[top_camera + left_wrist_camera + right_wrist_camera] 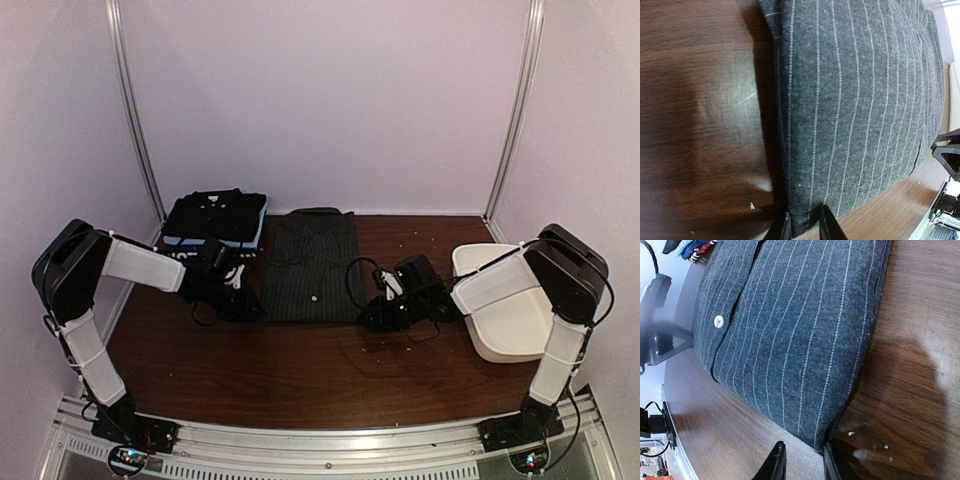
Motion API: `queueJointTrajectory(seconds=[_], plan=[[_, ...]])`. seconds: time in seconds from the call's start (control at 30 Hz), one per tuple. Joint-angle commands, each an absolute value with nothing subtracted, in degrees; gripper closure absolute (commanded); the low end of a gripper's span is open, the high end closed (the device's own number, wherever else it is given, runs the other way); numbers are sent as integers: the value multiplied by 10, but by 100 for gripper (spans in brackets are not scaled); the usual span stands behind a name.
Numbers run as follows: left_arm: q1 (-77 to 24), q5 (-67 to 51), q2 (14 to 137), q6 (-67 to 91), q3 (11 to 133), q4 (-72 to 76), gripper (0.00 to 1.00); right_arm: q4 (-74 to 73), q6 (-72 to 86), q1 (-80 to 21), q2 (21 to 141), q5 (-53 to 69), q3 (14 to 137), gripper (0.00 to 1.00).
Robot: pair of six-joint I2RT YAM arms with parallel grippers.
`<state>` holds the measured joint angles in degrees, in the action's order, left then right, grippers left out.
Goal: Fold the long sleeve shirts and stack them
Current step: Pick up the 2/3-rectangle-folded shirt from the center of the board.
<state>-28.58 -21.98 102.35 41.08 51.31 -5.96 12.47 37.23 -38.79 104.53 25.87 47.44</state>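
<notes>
Pinstripe shirt [315,265] lay folded flat at mid-table [300,370], between both arms. Left gripper [802,225] sat at its near left corner, jaws a narrow gap apart with the cloth edge pinched between them. Right gripper [801,462] sat at the near right corner, jaws slightly apart, the corner against one finger; grip could not be told. Stack [213,218] of folded shirts, black over light blue, lay back left. White tub [505,320] stood at right.

Folded shirt [315,265] lies between shirt stack [213,220] left and tub [505,300] right.
</notes>
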Motion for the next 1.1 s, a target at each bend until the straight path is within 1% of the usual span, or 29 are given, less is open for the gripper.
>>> queueJointTrajectory(seconds=[0.0, 0.1, 0.2, 0.3, 0.37, 0.4, 0.67, 0.83, 1.07], plan=[[-291, -234, 1038, 425, 519, -65, 83, 122, 364, -391, 1066, 240, 484, 72], [-291, -239, 1039, 429, 522, -65, 88, 123, 361, -391, 1070, 237, 489, 74], [-291, -248, 1039, 431, 527, -64, 93, 121, 356, -390, 1070, 232, 493, 80], [-292, -255, 1033, 433, 529, -69, 100, 118, 351, -391, 1064, 227, 491, 90], [-292, -257, 1027, 432, 527, -75, 100, 113, 348, -391, 1052, 224, 486, 98], [-292, -260, 1022, 432, 524, -77, 100, 113, 347, -391, 1046, 224, 481, 100], [-321, -258, 949, 449, 457, -88, 100, 104, 352, -408, 959, 226, 410, 100], [-348, -250, 883, 475, 388, -84, 100, 97, 375, -448, 888, 215, 342, 100], [-409, -219, 789, 531, 328, -93, 100, 69, 416, -512, 785, 173, 291, 100]])
